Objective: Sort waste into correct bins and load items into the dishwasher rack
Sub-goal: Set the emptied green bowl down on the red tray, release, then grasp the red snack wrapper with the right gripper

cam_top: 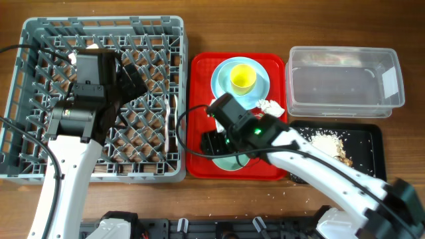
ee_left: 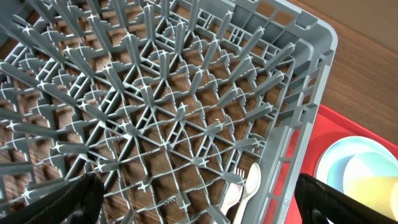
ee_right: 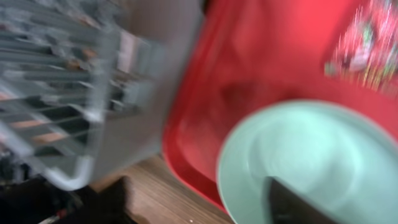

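The grey dishwasher rack (cam_top: 40, 143) fills the left side; a white spoon (ee_left: 252, 182) and fork (ee_left: 237, 177) lie in it against its right wall. My left gripper (cam_top: 136, 78) (ee_left: 199, 211) hovers open over the rack. On the red tray (cam_top: 199, 73) a yellow cup (cam_top: 243, 78) stands on a light blue plate (cam_top: 226, 70), beside a crumpled napkin (cam_top: 270, 106). My right gripper (cam_top: 214, 141) (ee_right: 199, 205) is open low over the tray's front left; one finger is above a pale green bowl (ee_right: 311, 155) (cam_top: 234, 161), the other above the red tray. A blurred red-and-silver wrapper (ee_right: 364, 46) lies on the tray.
A clear plastic tub (cam_top: 345, 76) stands at the back right. In front of it a black tray (cam_top: 368, 139) holds whitish rice scraps (cam_top: 325, 141). Crumbs dot the wood near the front edge. The right wrist view is motion-blurred.
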`<control>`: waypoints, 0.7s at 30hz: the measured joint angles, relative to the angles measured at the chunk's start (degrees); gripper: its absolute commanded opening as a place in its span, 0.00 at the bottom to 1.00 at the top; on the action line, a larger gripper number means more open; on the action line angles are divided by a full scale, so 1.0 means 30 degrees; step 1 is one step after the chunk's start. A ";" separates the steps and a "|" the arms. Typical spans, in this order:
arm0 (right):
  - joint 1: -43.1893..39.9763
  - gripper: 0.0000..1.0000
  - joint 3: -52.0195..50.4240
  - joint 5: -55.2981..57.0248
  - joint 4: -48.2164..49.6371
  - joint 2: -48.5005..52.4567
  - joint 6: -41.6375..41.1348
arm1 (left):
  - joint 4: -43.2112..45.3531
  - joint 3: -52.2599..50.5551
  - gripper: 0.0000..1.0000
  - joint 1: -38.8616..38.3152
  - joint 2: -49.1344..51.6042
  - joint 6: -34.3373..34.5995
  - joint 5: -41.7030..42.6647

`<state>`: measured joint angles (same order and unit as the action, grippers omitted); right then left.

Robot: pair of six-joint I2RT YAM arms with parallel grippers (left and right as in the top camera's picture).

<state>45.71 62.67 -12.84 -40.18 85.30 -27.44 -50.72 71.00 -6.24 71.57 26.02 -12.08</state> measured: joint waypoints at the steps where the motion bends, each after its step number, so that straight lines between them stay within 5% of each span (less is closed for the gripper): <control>1: -0.0277 0.84 0.0284 0.0022 -0.0007 -0.0627 0.0772 | 0.0000 0.0000 1.00 0.0000 0.0000 0.0000 0.0000; 5: -0.2193 0.64 0.0736 0.2616 -0.1967 -0.2601 0.2353 | 0.0007 0.0000 1.00 0.0000 0.0000 0.0000 0.0000; 8: -0.3701 0.30 0.0685 0.4517 -0.2120 -0.2565 0.3060 | -0.0007 0.0000 1.00 0.0000 0.0000 0.0000 0.0000; 12: -0.4240 0.31 0.0262 0.5887 -0.2113 -0.1880 0.3694 | -0.0007 0.0000 1.00 0.0000 0.0000 0.0000 0.0000; 16: -0.4240 0.47 0.0182 0.8196 -0.2266 -0.0029 0.3672 | 0.0000 0.0000 1.00 0.0000 0.0000 0.0000 0.0000; 21: -0.4262 0.43 0.0146 0.8983 -0.1647 0.2688 0.3621 | -0.0007 0.0000 1.00 0.0000 0.0000 0.0000 0.0000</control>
<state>32.93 63.11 14.11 -45.12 93.36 -16.58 -50.74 71.00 -6.24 71.57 26.02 -12.08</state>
